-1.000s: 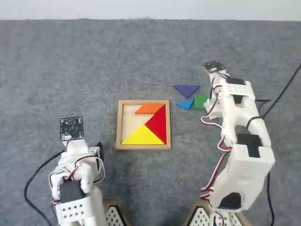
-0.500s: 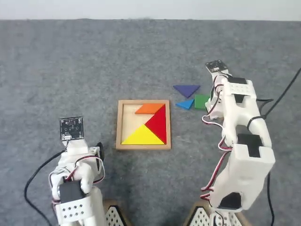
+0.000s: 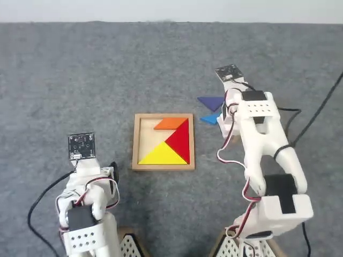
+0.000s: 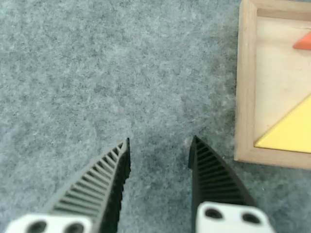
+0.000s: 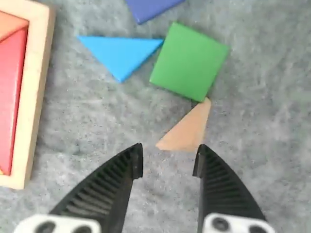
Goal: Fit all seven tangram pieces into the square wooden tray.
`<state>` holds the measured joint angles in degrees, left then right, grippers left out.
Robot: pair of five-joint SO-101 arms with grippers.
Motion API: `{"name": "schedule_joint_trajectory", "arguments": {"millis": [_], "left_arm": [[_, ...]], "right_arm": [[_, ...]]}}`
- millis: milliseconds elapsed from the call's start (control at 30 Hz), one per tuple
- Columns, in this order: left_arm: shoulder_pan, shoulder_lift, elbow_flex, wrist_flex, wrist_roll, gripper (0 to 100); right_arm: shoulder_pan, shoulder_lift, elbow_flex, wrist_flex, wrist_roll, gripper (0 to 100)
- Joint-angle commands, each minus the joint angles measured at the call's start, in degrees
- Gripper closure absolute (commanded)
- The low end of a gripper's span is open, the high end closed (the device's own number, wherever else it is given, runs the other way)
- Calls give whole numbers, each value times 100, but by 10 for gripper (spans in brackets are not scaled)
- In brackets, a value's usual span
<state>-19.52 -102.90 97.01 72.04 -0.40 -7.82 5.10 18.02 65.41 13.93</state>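
Tangram pieces lie loose just ahead of the right fingers [image 5: 109, 187], which stand spread apart and grip nothing. Nearest is the tan triangle [image 5: 187, 132], a short edge facing the gap between the tips. One tip is very close to it, and I cannot tell whether they touch. The tan triangle's point meets a corner of the green square [image 5: 189, 60]. Beside the square lie the blue triangle [image 5: 121, 52] and, farther out, the purple triangle [image 5: 150, 7].

The left fingers [image 4: 104, 191] are also parted and empty over bare felt, near the tray's front left corner. The tray's outer wall is just beside them, apart from both tips.

The square wooden tray [image 3: 136, 142] sits near the middle of the worktop [image 3: 69, 69], which is covered in grey felt. A pale wall runs along its far edge. Inside the tray, the red triangle [image 3: 181, 140] lies against the wall nearest the right edge and the yellow triangle [image 3: 161, 155] against the front wall. The orange parallelogram [image 3: 170, 123] lies along the far wall. Bare wood shows toward the tray's left wall.

Open felt stretches from the tray to the left edge and the far edge.
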Motion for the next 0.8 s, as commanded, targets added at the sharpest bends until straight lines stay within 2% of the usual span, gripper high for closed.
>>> {"name": "schedule_joint_trajectory", "arguments": {"millis": [0, 200, 333, 533, 767], "left_arm": [[18, -114, -57, 18, -26, 814], [18, -114, -57, 18, -26, 814], [18, -114, -57, 18, -26, 814], [18, -114, -57, 18, -26, 814], [18, -114, -57, 18, -26, 814]], "right_arm": [[-66, -400, -44, 57, -79, 830], [-127, -409, -9, -57, -114, 828], [242, -356, 185, -57, -844, 829], [400, 180, 457, -637, -1055, 829], [400, 681, 325, -725, -1380, 835]]}}
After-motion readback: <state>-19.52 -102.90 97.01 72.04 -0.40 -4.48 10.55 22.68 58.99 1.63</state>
